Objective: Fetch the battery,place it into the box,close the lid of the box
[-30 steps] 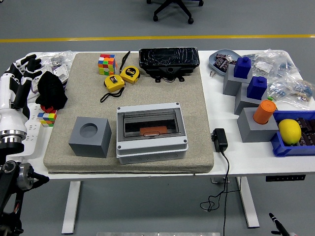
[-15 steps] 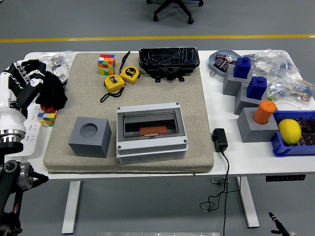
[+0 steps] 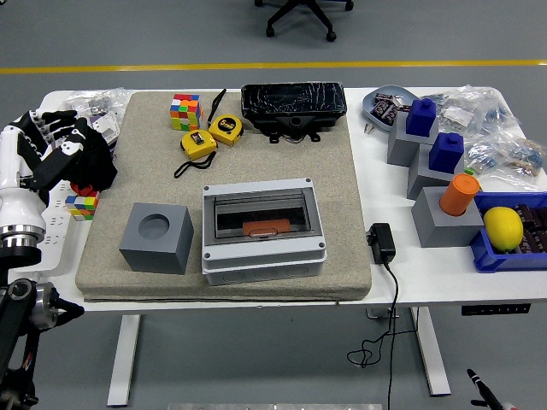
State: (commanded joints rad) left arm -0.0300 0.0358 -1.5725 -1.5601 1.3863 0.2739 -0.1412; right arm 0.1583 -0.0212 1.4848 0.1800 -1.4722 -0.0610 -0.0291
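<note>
Battery (image 3: pixel 293 109), black and wrapped, lies untouched at upper centre; the grey box (image 3: pixel 264 230) sits centre frame, lid seemingly shut. Left hand (image 3: pixel 53 145) hovers upper left, fingers loosely spread, empty.

I have one view only, from the head camera set high on my side, looking forward and down. The tabletop (image 3: pixel 402 278) fills most of it, its near edge low in the picture, grey floor beyond. My left hand (image 3: pixel 53 137) enters at the left edge.
</note>
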